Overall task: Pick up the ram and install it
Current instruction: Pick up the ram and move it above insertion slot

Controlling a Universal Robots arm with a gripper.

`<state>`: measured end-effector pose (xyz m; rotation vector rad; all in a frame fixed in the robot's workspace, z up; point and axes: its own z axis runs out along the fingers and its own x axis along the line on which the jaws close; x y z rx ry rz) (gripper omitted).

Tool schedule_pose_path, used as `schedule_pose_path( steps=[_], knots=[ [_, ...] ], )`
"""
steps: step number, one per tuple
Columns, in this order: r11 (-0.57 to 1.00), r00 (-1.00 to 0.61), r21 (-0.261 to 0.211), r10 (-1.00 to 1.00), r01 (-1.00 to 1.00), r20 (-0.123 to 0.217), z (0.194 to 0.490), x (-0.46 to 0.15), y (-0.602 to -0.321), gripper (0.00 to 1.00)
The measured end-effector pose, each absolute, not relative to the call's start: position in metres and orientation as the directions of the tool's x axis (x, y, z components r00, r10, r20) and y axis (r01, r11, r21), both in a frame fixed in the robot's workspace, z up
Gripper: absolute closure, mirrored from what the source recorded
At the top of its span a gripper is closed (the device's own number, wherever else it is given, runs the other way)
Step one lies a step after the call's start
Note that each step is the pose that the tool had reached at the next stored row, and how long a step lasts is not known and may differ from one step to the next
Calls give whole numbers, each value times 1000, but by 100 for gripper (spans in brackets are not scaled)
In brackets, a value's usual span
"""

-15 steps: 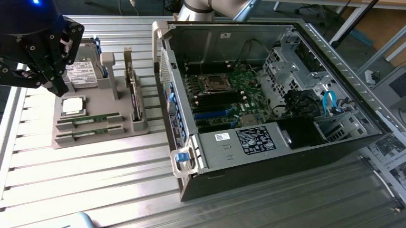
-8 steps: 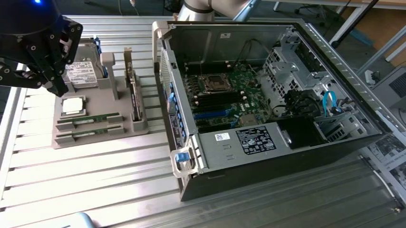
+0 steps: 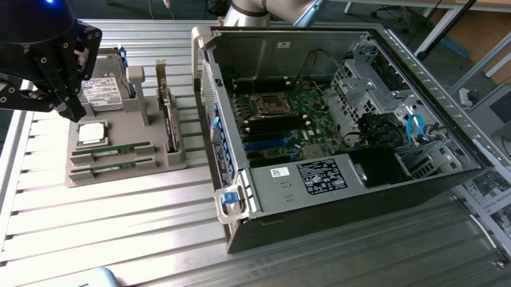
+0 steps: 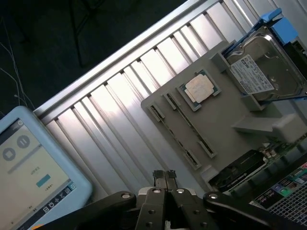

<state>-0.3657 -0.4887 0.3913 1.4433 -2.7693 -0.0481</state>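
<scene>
Writing: hard drive (image 3: 102, 92) label and computer case (image 3: 319, 176) stickers, none legible.
Ram (image 3: 112, 149): 2 thin green sticks, flat in gray tray (image 3: 128, 134) slots, beside processor (image 3: 92, 131).
Gripper (image 3: 68, 110): clenched, empty, apart from ram.

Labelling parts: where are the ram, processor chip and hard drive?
ram (image 3: 112, 149): exterior view, middle of one stick.
processor chip (image 3: 92, 132): exterior view, silver top.
hard drive (image 4: 250, 75): wrist view, white label.

Ribbed silvery aluminium desk (image 3: 119, 233) has a flat grey plastic parts tray (image 3: 128, 133) on the exterior view's left, with an open black computer tower case (image 3: 335, 224) on its side just beside it. A pale-blue-framed tablet (image 4: 33, 167) maybe rests at the edge.
</scene>
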Motion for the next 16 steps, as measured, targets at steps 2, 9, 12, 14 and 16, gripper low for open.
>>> schedule_pose_path(
  steps=[2,9,12,14,16],
  knots=[
    [562,-562,36,-827,-826,2,391,-366,-489,89],
    [518,-518,36,-855,-855,2,391,-366,-489,89],
    [501,-501,35,-865,-865,3,391,-366,-489,89],
    [490,-490,35,-872,-871,3,391,-366,-489,89],
    [478,-478,35,-878,-878,3,391,-366,-489,89]
  ],
)
